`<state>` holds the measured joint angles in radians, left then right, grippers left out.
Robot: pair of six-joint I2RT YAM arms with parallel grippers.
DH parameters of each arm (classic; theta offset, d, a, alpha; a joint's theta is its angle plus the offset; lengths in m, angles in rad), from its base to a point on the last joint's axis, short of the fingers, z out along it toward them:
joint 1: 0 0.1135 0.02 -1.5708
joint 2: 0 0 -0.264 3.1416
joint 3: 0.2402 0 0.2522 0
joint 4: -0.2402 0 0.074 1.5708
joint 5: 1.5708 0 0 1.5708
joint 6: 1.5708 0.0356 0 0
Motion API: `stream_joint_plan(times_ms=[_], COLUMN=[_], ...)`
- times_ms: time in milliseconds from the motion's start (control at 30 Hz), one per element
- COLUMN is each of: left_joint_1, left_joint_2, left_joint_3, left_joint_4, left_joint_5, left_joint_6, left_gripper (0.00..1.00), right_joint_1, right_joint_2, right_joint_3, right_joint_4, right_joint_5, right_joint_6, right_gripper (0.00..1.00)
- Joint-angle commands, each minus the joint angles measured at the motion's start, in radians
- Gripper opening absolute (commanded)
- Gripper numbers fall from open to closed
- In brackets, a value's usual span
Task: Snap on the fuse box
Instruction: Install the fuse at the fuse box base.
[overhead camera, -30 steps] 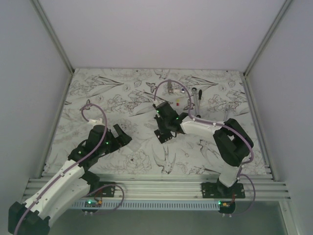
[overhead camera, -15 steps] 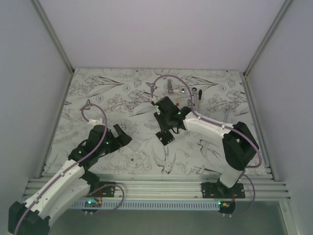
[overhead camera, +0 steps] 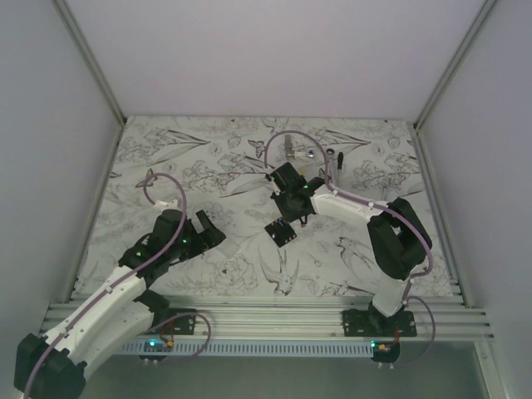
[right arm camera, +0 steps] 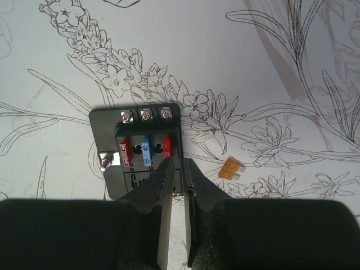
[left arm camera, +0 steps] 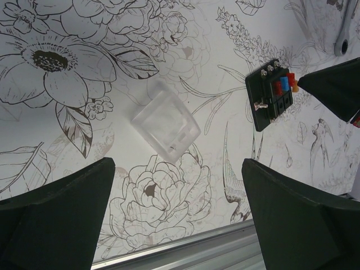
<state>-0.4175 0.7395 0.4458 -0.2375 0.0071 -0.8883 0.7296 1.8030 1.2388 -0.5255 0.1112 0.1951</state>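
Fuse box [overhead camera: 280, 233] lies flat on the table [overhead camera: 166, 158], about midway between the left and right edges and somewhat closer to the near edge than to the far one. In the right wrist view the black block [right arm camera: 140, 149] shows three screw heads in a row along one side. Below them is a row of small fuses, red, blue and red, seated in their slots, and a metal terminal sticks out at one side.

The right hand [right arm camera: 179, 163] hangs directly over the box, its tips above the edge beside the second red fuse. Its fingers [right arm camera: 163, 188] are drawn nearly together, with only a thin slit between them. I cannot tell whether anything is pinched in that slit or whether the tips touch the box. A loose orange fuse [right arm camera: 230, 169] lies on the table just beside the box, apart from it.

The left hand [left arm camera: 177, 164] is released, its two fingers [left arm camera: 56, 214] spread wide and grasping nothing. It hovers over the table toward the near left corner. A clear plastic cover [left arm camera: 166, 124] lies on the table between those spread fingers, well apart from the fuse box, which sits farther toward the right edge.

A silver ratchet wrench [overhead camera: 335, 166] lies near the far edge, beyond the right hand.
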Motion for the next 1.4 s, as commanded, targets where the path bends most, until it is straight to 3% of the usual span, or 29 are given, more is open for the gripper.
stream_joint_plan(times_ms=[0, 467, 667, 1367], left_joint_1=[0.006, 0.006, 0.006, 0.006], left_joint_2=[0.001, -0.001, 0.0, -0.005], left_joint_3=[0.022, 0.022, 0.021, 0.016], left_joint_4=[-0.021, -0.021, -0.02, -0.019], left_joint_5=[0.01, 0.014, 0.013, 0.028], left_joint_6=[0.023, 0.022, 0.022, 0.028], left_gripper=[1.0, 1.0, 1.0, 1.0], right_joint_1=[-0.002, -0.016, -0.021, -0.024], right_joint_2=[0.015, 0.051, 0.11, 0.449], right_joint_3=[0.044, 0.053, 0.073, 0.232], right_joint_4=[0.002, 0.006, -0.047, -0.265], right_joint_5=[-0.031, -0.08, -0.082, 0.013], right_joint_6=[-0.014, -0.007, -0.004, -0.009], right_gripper=[0.18, 0.14, 0.0, 0.0])
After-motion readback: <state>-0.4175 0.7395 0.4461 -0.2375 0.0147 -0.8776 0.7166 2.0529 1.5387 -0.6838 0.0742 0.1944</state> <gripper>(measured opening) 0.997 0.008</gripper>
